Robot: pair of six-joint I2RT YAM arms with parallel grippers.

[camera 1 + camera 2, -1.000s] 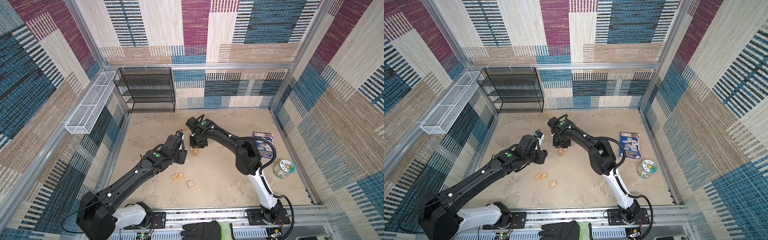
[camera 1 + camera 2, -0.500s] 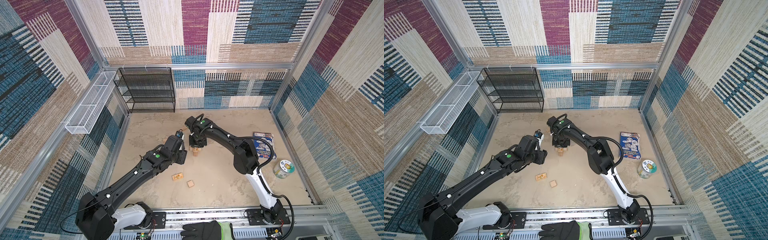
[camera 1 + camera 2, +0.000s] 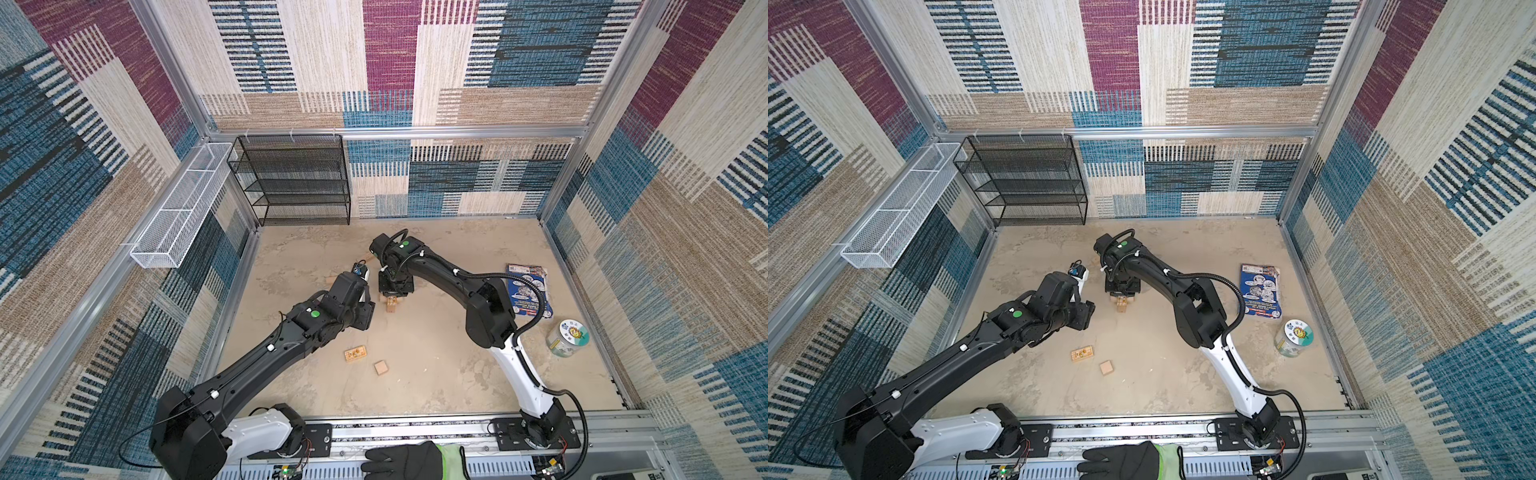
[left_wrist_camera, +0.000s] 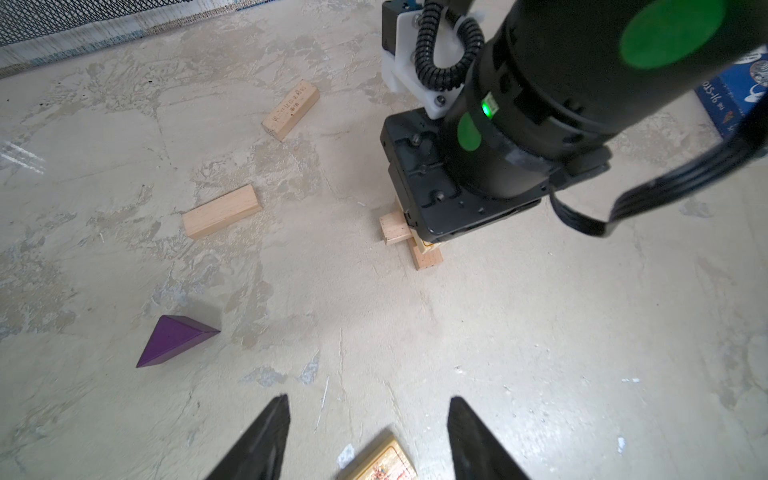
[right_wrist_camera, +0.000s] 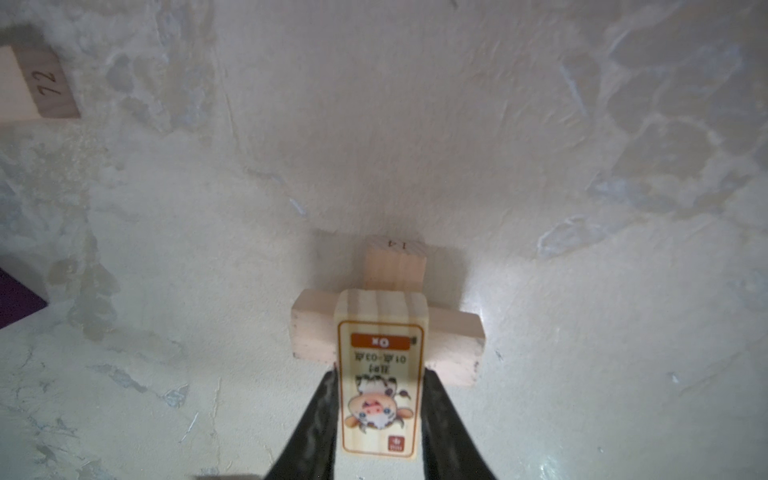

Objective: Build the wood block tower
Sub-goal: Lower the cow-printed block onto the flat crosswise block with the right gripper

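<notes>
The tower [image 3: 391,305] [image 4: 415,237] is two pale blocks laid crosswise: a lower block [image 5: 395,262] and a cross block [image 5: 453,345]. My right gripper [image 5: 380,376] is shut on a cow-printed block [image 5: 380,316], held lengthwise directly over the cross block; whether it rests on it I cannot tell. My left gripper [image 4: 369,400] hangs open and empty above the floor, left of the tower. A second printed block [image 4: 380,461] [image 3: 355,354] lies just below it. A cube [image 3: 381,368], a purple wedge [image 4: 174,338], a plain block [image 4: 222,211] and a lettered block [image 4: 291,109] lie loose.
A blue booklet [image 3: 528,291] and a clear jar [image 3: 567,336] lie at the right. A black mesh rack [image 3: 295,180] stands against the back wall and a white wire basket [image 3: 178,208] hangs on the left wall. An empty glove lies at the front rail.
The right arm has hardly moved over the stack, still holding the printed block. The left arm has hardly moved.
</notes>
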